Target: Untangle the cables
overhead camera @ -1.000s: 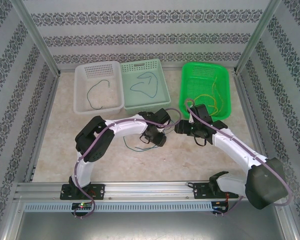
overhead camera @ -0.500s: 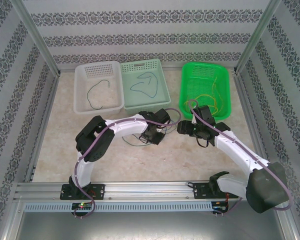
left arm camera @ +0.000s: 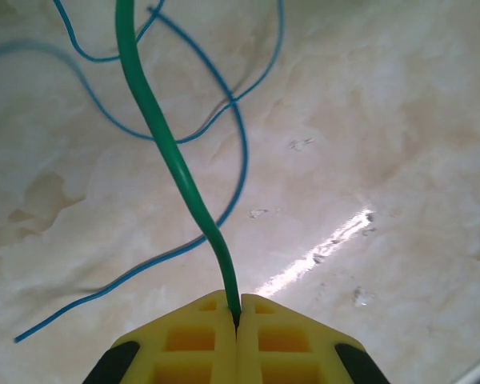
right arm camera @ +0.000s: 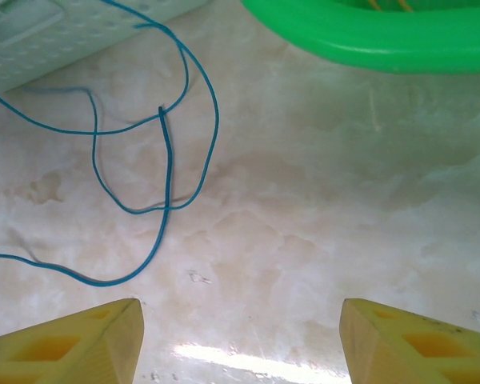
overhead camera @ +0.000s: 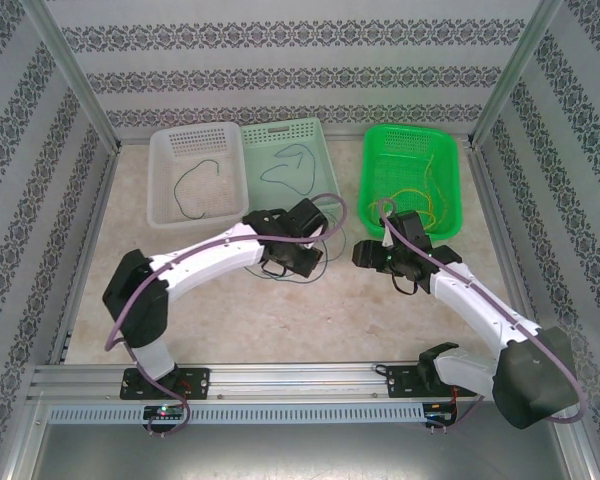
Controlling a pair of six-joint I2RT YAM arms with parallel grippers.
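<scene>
Two grippers work over a marble-patterned table (overhead camera: 230,320): at bottom centre of the left wrist view, the left gripper (left arm camera: 238,310) has its yellow jaws clamped on a green cable (left arm camera: 172,152) that rises to the top edge, with a blue cable (left arm camera: 242,156) looping on the table behind it. In the right wrist view the right gripper (right arm camera: 240,320) has its jaws wide apart over bare table — blue loops lie at upper left, a bright green basket (right arm camera: 360,36) along the top. In the top view, yellow cables (overhead camera: 427,193) lie in that basket at upper right.
</scene>
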